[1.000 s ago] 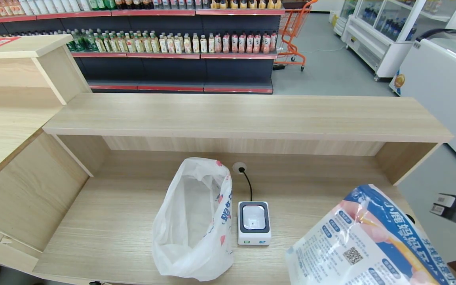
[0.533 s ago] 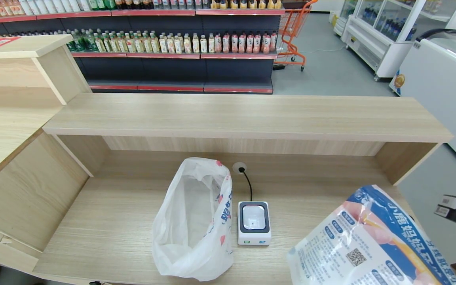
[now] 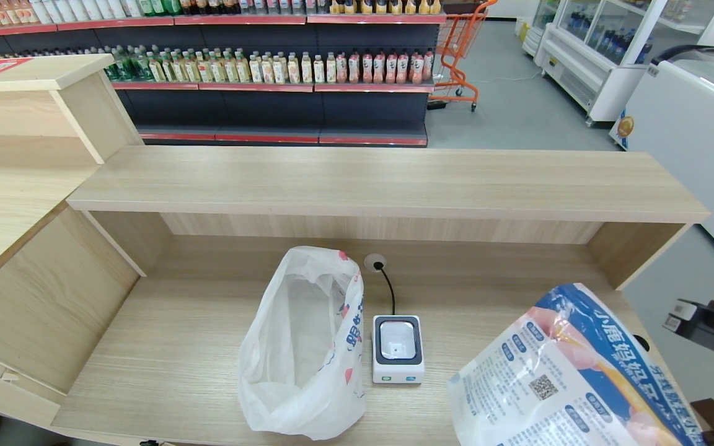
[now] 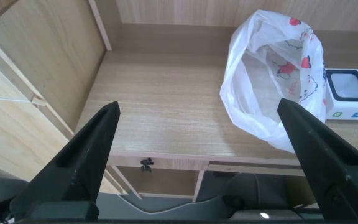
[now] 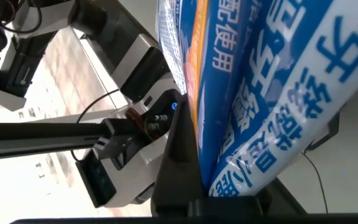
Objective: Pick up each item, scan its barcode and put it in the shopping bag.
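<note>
Head view, lower right of the frame: the pouch (image 3: 568,384), blue and white with a small square code patch on the side facing the camera, is held up tilted over the right end of the tabletop (image 3: 165,359). It sits to the right of the scanner (image 3: 398,348) and is not over the scanner window.

Right wrist view: the right end effector (image 5: 247,174) is clenched on the pouch (image 5: 260,62). 1 dark finger (image 5: 179,143) presses against the blue face.

Head view, bottom centre: the shopping bag (image 3: 301,353), thin white plastic with red marks, stands open-mouthed on the tabletop. The scanner is just beside it on the right, white body, dark-framed window facing up. I cannot tell whether the 2 touch. A black cable (image 3: 388,288) runs from the scanner up the frame to a round port in the tabletop.

Left wrist view: the left end effector (image 4: 197,109) is released, its 2 dark fingers (image 4: 86,155) spread wide over the near edge of the tabletop (image 4: 160,106). The shopping bag (image 4: 272,74) is at upper right and the scanner (image 4: 349,92) at the right edge.
</note>
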Tool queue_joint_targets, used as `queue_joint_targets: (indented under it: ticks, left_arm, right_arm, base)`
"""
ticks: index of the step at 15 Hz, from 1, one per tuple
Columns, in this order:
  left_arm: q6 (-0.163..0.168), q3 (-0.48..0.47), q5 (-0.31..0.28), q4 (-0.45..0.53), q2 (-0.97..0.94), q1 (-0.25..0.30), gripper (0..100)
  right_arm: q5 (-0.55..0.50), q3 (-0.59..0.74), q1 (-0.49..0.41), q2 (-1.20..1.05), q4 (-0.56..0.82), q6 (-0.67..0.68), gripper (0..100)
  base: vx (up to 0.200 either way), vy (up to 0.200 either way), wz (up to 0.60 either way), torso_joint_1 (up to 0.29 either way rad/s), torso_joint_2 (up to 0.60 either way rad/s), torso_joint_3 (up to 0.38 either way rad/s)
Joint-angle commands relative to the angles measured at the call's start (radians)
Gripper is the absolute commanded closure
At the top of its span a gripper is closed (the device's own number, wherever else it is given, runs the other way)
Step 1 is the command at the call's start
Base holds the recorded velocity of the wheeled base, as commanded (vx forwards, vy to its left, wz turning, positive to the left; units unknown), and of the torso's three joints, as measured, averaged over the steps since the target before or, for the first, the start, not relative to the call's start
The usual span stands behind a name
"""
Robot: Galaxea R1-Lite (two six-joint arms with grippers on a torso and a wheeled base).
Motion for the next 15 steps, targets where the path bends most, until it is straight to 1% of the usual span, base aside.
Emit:
queue_joint_targets:
  ticks: [1, 6, 8, 9, 10, 11, 12, 14, 15]
  left_arm:
    - [0.0, 0.0, 0.0, 0.0, 0.0, 0.0, 0]
    - [0.0, 0.0, 0.0, 0.0, 0.0, 0.0, 0]
    - [0.0, 0.0, 0.0, 0.0, 0.0, 0.0, 0]
    - [0.0, 0.0, 0.0, 0.0, 0.0, 0.0, 0]
    - [0.0, 0.0, 0.0, 0.0, 0.0, 0.0, 0]
    - [0.0, 0.0, 0.0, 0.0, 0.0, 0.0, 0]
    - [0.0, 0.0, 0.0, 0.0, 0.0, 0.0, 0]
    - [0.0, 0.0, 0.0, 0.0, 0.0, 0.0, 0]
    - [0.0, 0.0, 0.0, 0.0, 0.0, 0.0, 0]
  right_arm:
    - [0.0, 0.002, 0.001, 0.005, 0.001, 0.0, 100]
    - [-0.001, -0.004, -0.001, 0.002, -0.002, -0.003, 100]
    - [-0.042, -0.012, -0.001, -0.001, -0.059, -0.031, 100]
    - [-0.181, -0.012, -0.004, 0.01, -0.154, -0.127, 100]
    - [-0.294, -0.012, -0.021, 0.024, -0.205, -0.236, 100]
    - [-0.385, -0.012, -0.036, 0.039, -0.249, -0.338, 100]
    - [-0.444, -0.006, -0.038, 0.056, -0.312, -0.399, 100]
    - [-0.513, 0.039, -0.042, 0.122, -0.455, -0.456, 100]
    - [-0.53, 0.069, -0.044, 0.153, -0.545, -0.479, 100]
  base:
    - [0.0, 0.0, 0.0, 0.0, 0.0, 0.0]
    - [0.0, 0.0, 0.0, 0.0, 0.0, 0.0]
    - [0.0, 0.0, 0.0, 0.0, 0.0, 0.0]
    - [0.0, 0.0, 0.0, 0.0, 0.0, 0.0]
    - [0.0, 0.0, 0.0, 0.0, 0.0, 0.0]
    - [0.0, 0.0, 0.0, 0.0, 0.0, 0.0]
    - [0.0, 0.0, 0.0, 0.0, 0.0, 0.0]
    - [0.0, 0.0, 0.0, 0.0, 0.0, 0.0]
    - [0.0, 0.0, 0.0, 0.0, 0.0, 0.0]
